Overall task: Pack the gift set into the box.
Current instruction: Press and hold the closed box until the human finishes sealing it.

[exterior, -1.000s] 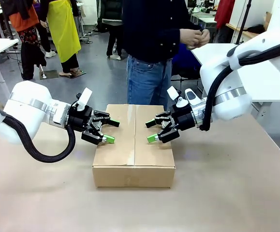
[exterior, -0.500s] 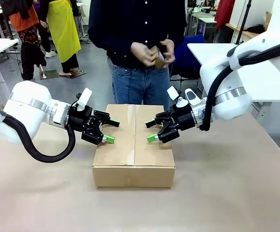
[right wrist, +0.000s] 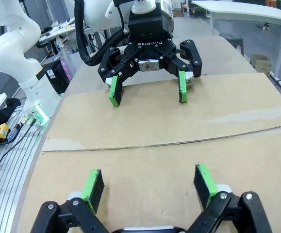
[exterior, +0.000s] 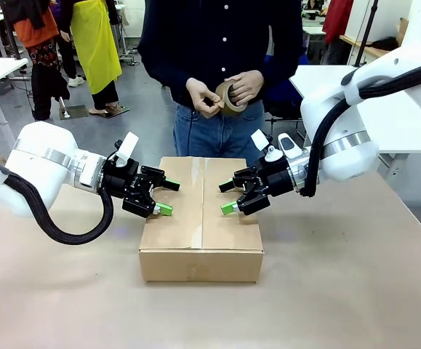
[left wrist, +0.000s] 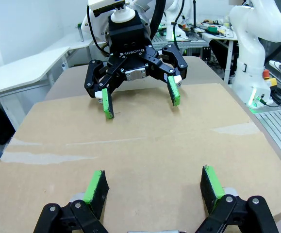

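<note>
The box [exterior: 201, 218] stands at the table's middle with its top flaps folded shut and the seam running front to back. My left gripper [exterior: 168, 197] is open over the left flap, its green fingertips down at the cardboard. Facing it from the other side, my right gripper [exterior: 227, 197] is open over the right flap in the same way. The left wrist view has my left gripper [left wrist: 153, 182] low over the flap [left wrist: 145, 155], with the right gripper [left wrist: 140, 99] opposite. In the right wrist view my right gripper [right wrist: 147, 182] faces the left gripper [right wrist: 147, 92]. The gift set is hidden.
A person stands at the far edge right behind the box, holding a brown tape roll [exterior: 230, 97] in both hands at waist height. The brown table top [exterior: 341, 291] stretches bare on both sides of the box. White tables and other people are farther back.
The person has stayed behind the box and lowered a tape roll in both hands. Both arms and the box have stayed where they were.
</note>
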Tool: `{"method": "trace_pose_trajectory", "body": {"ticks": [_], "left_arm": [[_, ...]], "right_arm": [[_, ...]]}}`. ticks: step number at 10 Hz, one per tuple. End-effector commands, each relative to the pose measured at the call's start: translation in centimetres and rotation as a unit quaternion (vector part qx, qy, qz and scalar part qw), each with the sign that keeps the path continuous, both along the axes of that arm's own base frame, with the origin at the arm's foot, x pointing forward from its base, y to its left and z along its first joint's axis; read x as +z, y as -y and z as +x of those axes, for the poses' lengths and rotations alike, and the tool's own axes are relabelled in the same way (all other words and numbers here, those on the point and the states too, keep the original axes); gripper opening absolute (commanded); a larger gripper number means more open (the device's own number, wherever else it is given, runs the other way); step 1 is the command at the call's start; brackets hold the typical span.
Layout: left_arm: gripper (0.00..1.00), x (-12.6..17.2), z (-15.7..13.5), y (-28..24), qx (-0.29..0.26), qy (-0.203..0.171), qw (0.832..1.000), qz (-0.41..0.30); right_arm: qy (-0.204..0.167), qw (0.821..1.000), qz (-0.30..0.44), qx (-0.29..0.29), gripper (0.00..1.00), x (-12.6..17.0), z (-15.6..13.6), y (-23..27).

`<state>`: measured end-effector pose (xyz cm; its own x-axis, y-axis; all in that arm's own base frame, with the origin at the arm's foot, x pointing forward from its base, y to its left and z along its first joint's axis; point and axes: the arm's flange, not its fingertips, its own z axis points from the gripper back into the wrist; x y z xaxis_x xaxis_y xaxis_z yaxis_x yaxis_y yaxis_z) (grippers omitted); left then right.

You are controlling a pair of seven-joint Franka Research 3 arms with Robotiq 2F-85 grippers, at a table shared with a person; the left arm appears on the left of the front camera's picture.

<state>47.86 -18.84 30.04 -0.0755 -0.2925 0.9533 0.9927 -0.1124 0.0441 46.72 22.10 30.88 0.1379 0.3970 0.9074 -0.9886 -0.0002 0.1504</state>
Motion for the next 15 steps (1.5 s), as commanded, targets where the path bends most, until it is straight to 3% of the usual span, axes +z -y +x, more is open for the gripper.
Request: {"method": "trace_pose_trajectory", "body": {"ticks": [1,15], "left_arm": [[1.00,-0.15,-0.13,-0.09,0.001,-0.002,1.000,0.001],[1.00,-0.15,-0.13,-0.09,0.001,-0.002,1.000,0.001]], "right_arm": [[0.003,1.000,0.003,-0.005,1.00,-0.40,-0.24,0.00],[0.003,1.000,0.003,-0.005,1.00,-0.40,-0.24,0.00]]}}
